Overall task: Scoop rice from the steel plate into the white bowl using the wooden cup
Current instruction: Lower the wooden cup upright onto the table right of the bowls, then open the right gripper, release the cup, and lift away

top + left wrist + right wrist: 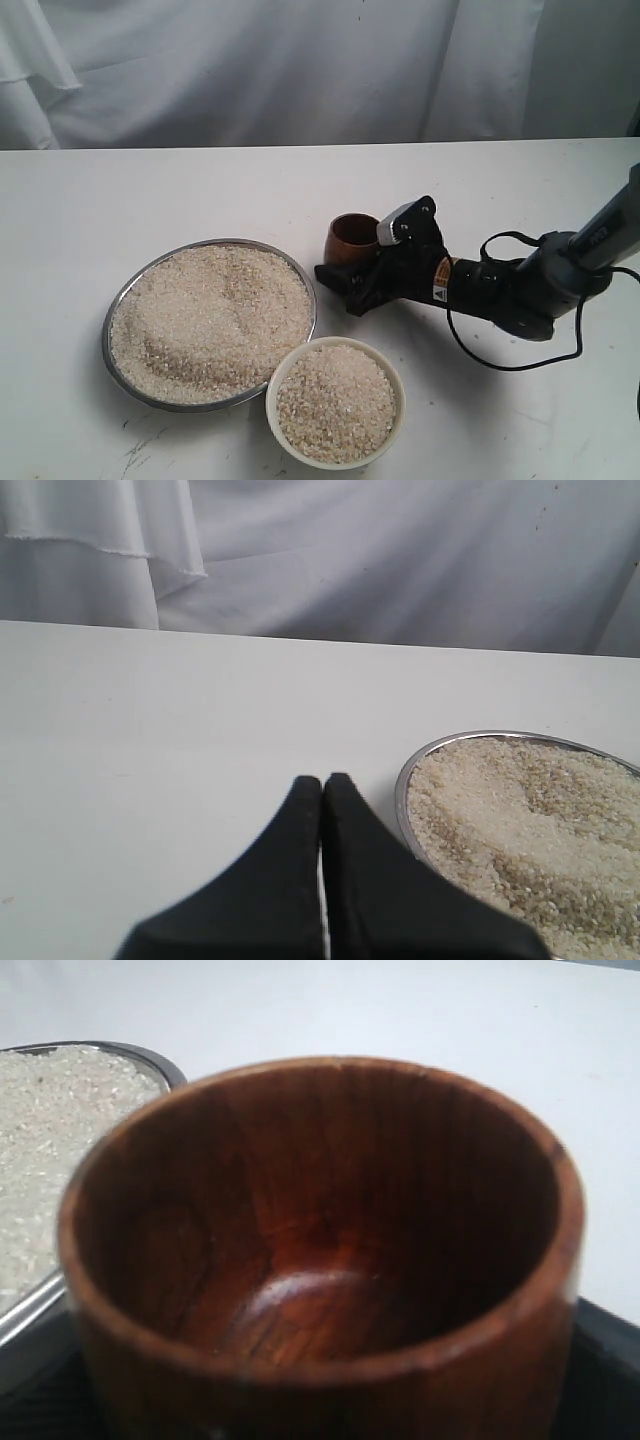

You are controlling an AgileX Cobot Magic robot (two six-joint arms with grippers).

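The left tool (322, 780) is closed tight on nothing and hangs well short of the wide, shallow, shiny grey steel plate (108, 335), seemingly parked clear of the work. The plate sits toward the surface's near left, heaped with loose off-white rice (205, 320). At the near edge, against the plate's right rim, the small glossy white bowl (272, 392) holds rice nearly to its brim, which keeps transfers short. Beyond it, mid-surface, the right tool (370, 255) clasps the reddish-brown rounded wooden cup (350, 240), empty and roughly upright beside the plate, likely about to be released.
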